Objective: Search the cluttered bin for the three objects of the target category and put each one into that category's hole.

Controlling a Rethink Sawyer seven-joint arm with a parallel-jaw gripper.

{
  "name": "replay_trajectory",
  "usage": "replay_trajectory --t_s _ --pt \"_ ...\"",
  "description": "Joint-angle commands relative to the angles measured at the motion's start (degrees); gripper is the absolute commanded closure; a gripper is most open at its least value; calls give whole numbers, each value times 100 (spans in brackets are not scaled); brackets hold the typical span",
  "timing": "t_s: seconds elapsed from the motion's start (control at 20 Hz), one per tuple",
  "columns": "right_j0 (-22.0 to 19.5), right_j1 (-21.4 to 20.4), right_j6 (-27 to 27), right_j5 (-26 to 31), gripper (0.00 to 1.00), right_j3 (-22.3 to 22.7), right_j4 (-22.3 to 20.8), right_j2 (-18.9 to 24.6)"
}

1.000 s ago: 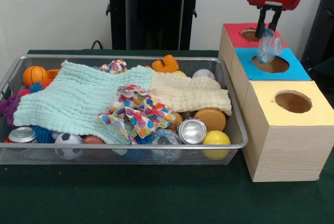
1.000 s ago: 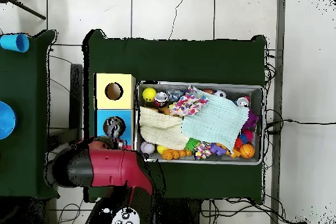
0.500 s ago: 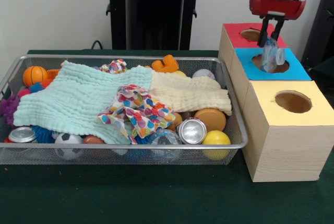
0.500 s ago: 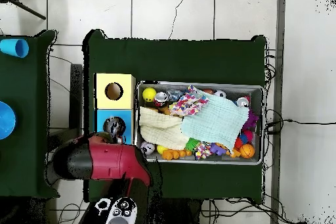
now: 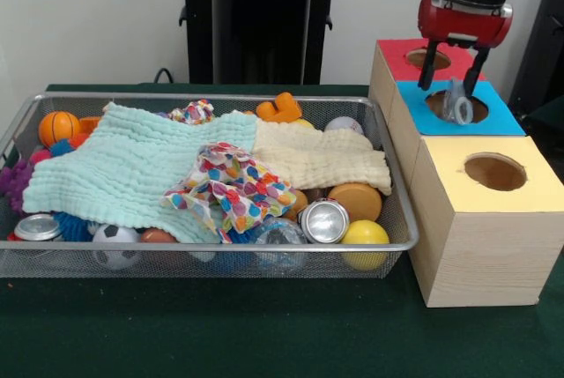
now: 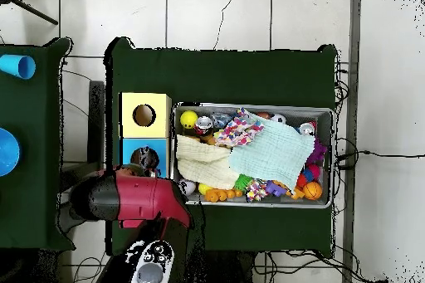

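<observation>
A crumpled clear plastic bottle [image 5: 457, 107] sits partly down in the hole of the blue-topped box [image 5: 502, 119], its top still above the rim. My gripper [image 5: 449, 85] hangs just above it, open, fingers spread to either side and off the bottle. In the overhead view the red arm [image 6: 133, 199] hides the gripper, and something pale shows in the blue box's hole [image 6: 144, 160]. The wire bin [image 5: 211, 246] holds another clear bottle [image 5: 280, 239] at its front, beside a silver can [image 5: 324, 220].
A red-topped box [image 5: 401, 65] stands behind the blue one and a yellow-topped box [image 5: 480, 211] in front. In the bin lie a mint cloth [image 5: 132, 166], a cream cloth [image 5: 322, 158], a dotted cloth [image 5: 231, 186], balls, a second can [image 5: 37, 227] and an orange toy [image 5: 280, 109].
The gripper stayed over the blue hole, lowered the bottle and opened. The bottle has dropped from between the fingers into the hole.
</observation>
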Motion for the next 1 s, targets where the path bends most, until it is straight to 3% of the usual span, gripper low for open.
replay_trajectory --t_s 0.05,0.55,0.8,1.0 --pt "15 226 1383 135 0 -275 221 43" --pt "193 -17 1537 572 0 -334 320 -220" --pt "71 -211 1392 627 0 -203 364 -127" --pt "-163 -83 1049 435 0 -217 185 -138"
